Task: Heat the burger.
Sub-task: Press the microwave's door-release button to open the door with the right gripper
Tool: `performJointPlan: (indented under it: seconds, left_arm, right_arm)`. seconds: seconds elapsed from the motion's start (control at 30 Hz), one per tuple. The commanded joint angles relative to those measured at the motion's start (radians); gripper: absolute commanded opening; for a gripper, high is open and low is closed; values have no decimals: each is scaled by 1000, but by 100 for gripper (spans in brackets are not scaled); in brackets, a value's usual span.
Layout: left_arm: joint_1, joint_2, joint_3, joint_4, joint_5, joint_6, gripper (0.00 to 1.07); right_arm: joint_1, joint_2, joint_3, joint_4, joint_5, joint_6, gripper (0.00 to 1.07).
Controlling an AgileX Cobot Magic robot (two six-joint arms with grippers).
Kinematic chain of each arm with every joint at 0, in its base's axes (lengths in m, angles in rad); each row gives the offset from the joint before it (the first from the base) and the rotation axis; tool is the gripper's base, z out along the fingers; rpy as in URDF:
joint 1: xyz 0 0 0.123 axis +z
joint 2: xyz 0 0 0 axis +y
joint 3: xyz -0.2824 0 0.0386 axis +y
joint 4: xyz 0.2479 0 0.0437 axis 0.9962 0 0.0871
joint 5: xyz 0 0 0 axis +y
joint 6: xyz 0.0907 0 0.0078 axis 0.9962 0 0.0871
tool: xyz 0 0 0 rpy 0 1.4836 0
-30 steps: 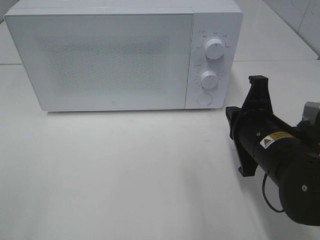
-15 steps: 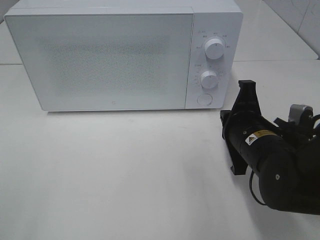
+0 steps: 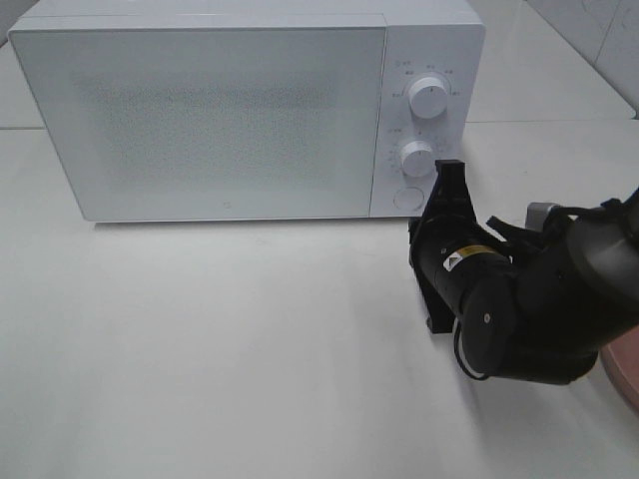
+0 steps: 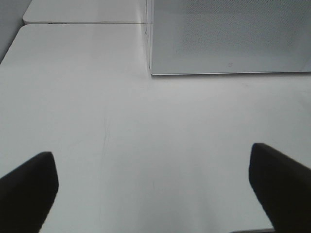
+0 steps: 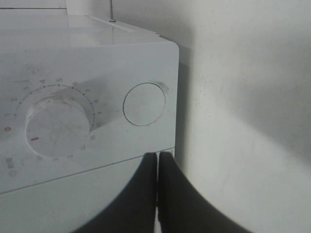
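Note:
The burger is out of view. A white microwave [image 3: 220, 120] stands at the back of the table with its door closed. My right gripper [image 3: 448, 176] is shut with nothing in it, and its tip hangs just right of the round button [image 3: 407, 198] at the foot of the control panel. In the right wrist view the shut fingertips [image 5: 158, 160] sit close in front of the panel, just off that button [image 5: 144, 104] and beside the lower dial [image 5: 57, 121]. My left gripper [image 4: 155, 194] stands open over bare table, some way in front of the microwave [image 4: 228, 34].
An upper dial [image 3: 429, 97] and a lower dial [image 3: 417, 158] sit above the button. A pinkish rim of a plate [image 3: 624, 374] shows at the right edge, mostly hidden behind my right arm. White table [image 3: 220, 339] spreads in front of the microwave.
My right arm has swung left and toward the microwave, bringing its shut tip from the open table up beside the round button. The pinkish rim has come into view.

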State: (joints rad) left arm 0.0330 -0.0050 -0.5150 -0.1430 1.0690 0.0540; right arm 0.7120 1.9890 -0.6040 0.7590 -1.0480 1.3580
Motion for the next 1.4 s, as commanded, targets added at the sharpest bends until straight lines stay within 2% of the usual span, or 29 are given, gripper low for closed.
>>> performJointPlan:
  seconds: [0.03, 0.3, 0.73, 1.4]
  left_arm:
    - [4, -6, 0, -8, -3, -4, 100]
    - [4, -6, 0, -8, -3, -4, 100]
    - [4, -6, 0, -8, -3, -4, 100]
    - [4, -6, 0, -7, -3, -4, 100]
  right_arm:
    - [-25, 6, -32, -28, 28, 1, 0]
    - [-96, 55, -119, -83, 81, -6, 0]
    - [-131, 123, -212, -89, 103, -19, 0]
    - [-154, 177, -264, -73, 94, -37, 0]
